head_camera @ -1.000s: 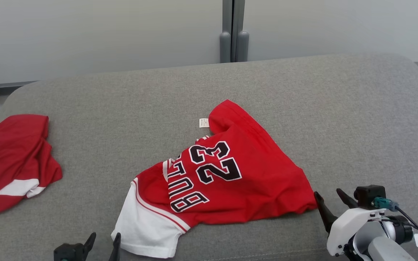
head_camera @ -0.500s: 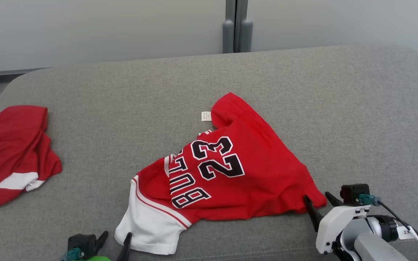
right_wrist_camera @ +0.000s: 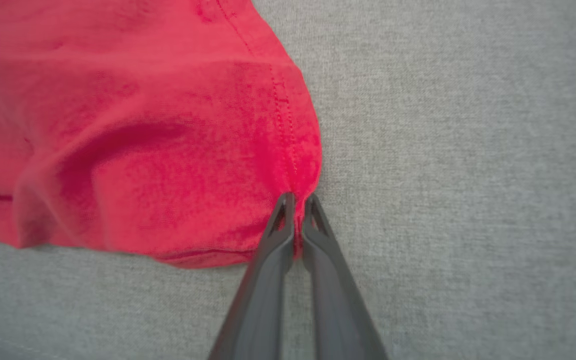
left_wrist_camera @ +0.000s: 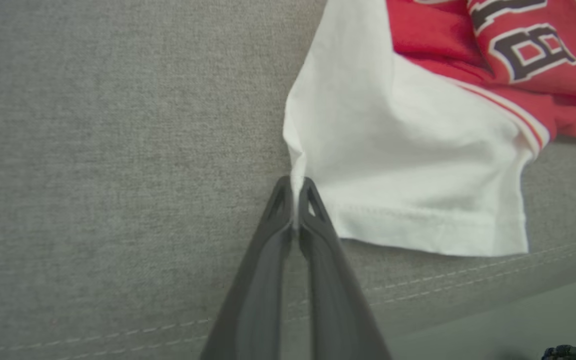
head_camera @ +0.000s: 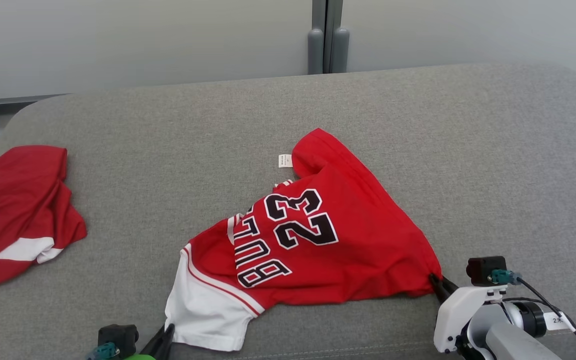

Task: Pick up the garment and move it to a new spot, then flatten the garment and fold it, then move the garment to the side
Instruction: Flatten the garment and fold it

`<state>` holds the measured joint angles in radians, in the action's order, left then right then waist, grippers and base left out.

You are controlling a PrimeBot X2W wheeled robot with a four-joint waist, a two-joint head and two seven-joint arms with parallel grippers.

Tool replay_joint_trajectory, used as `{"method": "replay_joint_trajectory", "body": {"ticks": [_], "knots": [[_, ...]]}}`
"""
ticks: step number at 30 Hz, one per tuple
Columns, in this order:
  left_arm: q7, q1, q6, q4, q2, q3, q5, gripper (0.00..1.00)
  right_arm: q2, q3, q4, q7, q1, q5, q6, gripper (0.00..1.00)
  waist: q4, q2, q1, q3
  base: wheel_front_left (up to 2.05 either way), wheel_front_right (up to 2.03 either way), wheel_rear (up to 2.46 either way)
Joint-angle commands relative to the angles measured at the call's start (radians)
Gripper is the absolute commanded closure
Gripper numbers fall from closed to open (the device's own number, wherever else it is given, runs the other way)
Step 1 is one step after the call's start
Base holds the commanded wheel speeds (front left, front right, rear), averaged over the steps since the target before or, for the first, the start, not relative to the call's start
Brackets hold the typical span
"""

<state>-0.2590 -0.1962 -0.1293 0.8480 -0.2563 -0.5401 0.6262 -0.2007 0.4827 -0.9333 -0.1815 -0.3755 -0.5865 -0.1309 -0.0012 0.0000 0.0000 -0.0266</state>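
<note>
The garment (head_camera: 318,240) is a red jersey with a white sleeve and black "23" lettering, lying rumpled at the middle of the grey cushion (head_camera: 418,150). My left gripper (head_camera: 168,331) sits at the bottom left, shut on the white sleeve's near-left corner (left_wrist_camera: 295,185). At the lower right, my right gripper (head_camera: 437,281) is shut on the red hem corner (right_wrist_camera: 298,200). In both wrist views cloth is pinched between the dark fingertips (left_wrist_camera: 280,200) (right_wrist_camera: 283,210).
A second red and white garment (head_camera: 18,215) lies crumpled at the cushion's left edge. The cushion's front seam (left_wrist_camera: 418,292) runs just below the sleeve. A grey wall with a post (head_camera: 328,37) stands behind.
Both grippers have moved forward to the jersey's corners and closed on the cloth. The camera shifted slightly at first.
</note>
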Motion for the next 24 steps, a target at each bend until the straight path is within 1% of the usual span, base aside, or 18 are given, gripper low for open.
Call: {"method": "replay_joint_trajectory", "body": {"ticks": [1, 4, 7, 12, 14, 19, 24], "knots": [[-0.004, -0.01, -0.001, 0.002, -0.013, 0.0, 0.009, 1.0, -0.006, 0.005, -0.009, -0.007, -0.013, -0.008, 0.0, 1.0, 0.003, 0.0, 0.0, -0.001, 0.0, 0.0, 0.0], [-0.005, -0.018, -0.001, -0.029, -0.03, 0.019, -0.001, 1.0, -0.019, 0.009, -0.01, -0.029, -0.019, -0.019, 0.0, 1.0, 0.009, 0.0, 0.0, 0.0, 0.0, 0.0, 0.0], [-0.005, -0.007, 0.004, -0.082, -0.047, 0.063, -0.026, 1.0, -0.028, 0.013, 0.01, -0.053, -0.022, -0.033, 0.0, 1.0, 0.013, 0.0, 0.0, 0.004, 0.0, 0.0, 0.0], [-0.005, 0.025, 0.023, -0.196, -0.08, 0.126, -0.076, 1.0, -0.055, 0.019, 0.085, -0.07, -0.016, -0.084, 0.0, 1.0, 0.01, 0.0, 0.0, 0.012, 0.0, 0.0, 0.0], [-0.005, 0.03, 0.025, -0.244, -0.094, 0.14, -0.099, 1.0, -0.069, 0.033, 0.119, -0.069, -0.017, -0.103, 0.0, 1.0, 0.007, 0.0, 0.0, 0.013, 0.0, 0.0, 0.0], [-0.004, -0.009, 0.024, -0.345, -0.135, 0.142, -0.144, 1.0, -0.099, 0.076, 0.237, -0.033, -0.038, -0.182, 0.0, 1.0, -0.001, 0.0, 0.0, 0.004, 0.0, 0.0, 0.0], [0.057, -0.105, 0.016, -0.436, -0.187, 0.116, -0.182, 1.0, -0.15, 0.122, 0.354, 0.02, -0.096, -0.245, 0.0, 1.0, -0.007, 0.0, 0.0, -0.03, 0.0, 0.0, 0.0]]}}
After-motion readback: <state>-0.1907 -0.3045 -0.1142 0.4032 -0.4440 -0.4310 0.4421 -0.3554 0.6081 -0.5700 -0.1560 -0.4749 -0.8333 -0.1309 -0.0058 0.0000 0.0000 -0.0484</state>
